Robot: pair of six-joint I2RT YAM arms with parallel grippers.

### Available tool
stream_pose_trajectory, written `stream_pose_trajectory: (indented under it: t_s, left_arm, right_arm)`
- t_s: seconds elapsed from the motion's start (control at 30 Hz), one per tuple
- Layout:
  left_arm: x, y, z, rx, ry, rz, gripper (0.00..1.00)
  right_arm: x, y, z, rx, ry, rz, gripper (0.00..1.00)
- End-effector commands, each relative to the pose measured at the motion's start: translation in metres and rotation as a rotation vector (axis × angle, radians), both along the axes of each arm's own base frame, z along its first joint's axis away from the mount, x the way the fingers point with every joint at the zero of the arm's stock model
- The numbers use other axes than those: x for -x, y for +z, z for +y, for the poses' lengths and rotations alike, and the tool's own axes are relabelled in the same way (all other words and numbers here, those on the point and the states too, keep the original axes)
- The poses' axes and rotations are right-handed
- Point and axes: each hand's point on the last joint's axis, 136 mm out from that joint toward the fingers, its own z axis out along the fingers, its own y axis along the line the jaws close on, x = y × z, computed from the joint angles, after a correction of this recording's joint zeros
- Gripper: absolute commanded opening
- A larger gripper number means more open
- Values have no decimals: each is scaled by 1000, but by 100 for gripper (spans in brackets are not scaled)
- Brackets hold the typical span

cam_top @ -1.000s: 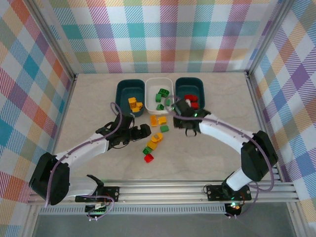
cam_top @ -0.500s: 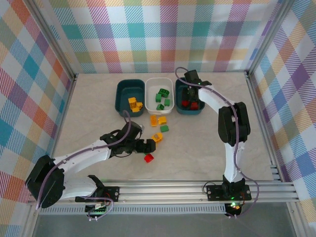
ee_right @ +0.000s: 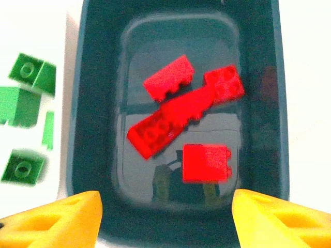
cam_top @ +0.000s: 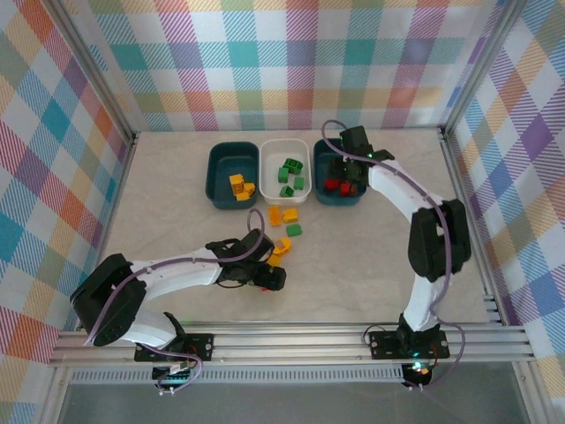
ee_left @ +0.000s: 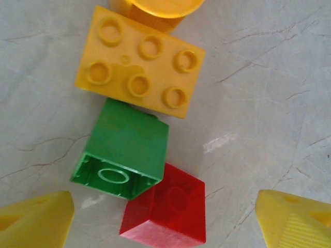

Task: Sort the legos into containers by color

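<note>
While spread wide, left pincer [ee_left: 165,223] and right pincer [ee_right: 166,217] hang over legos [ee_left: 139,62].
Green studded plastic brick [ee_left: 124,150] touches red brick [ee_left: 165,212] on the tabletop [ee_left: 258,77], lower centre; five red pieces [ee_right: 168,80] lie in a dark teal tub [ee_right: 77,103].

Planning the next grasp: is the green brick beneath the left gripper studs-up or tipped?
Tipped: the green brick lies on its side, its hollow underside showing, no studs visible.

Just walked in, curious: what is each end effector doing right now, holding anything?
Left end effector: open, empty, over a red brick and green brick.
Right end effector: open, empty, above the teal tub of red bricks.
</note>
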Motion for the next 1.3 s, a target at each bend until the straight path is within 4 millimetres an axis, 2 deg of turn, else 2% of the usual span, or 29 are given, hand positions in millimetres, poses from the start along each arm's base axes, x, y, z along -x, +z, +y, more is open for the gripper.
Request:
stream_pose_trajectory:
  t_s: [0.0,0.2,0.4,0.73,1.0,1.27]
  left_arm:
    - [-4,0,-9,-38,-53,-33,85]
    - [9,-3,-16,-83,-115,-18,79]
    - [20,6,-19,-88,-140,-18,77]
    - [35,10,-22,-74,-144,4,74]
    - [28,-1,-8,-165,-72,-6,72]
    - [26,-12,-8,-191,-58,-1,59]
  right_arm:
    - [28,17,13,-94,18,-48,68]
    - [72,10,6,-134,18,-25,68]
    - [94,10,-2,-138,14,-29,68]
    - [103,3,-6,-130,23,-24,68]
    - [104,2,-5,-143,29,-33,68]
    - [107,0,-2,-170,38,-38,67]
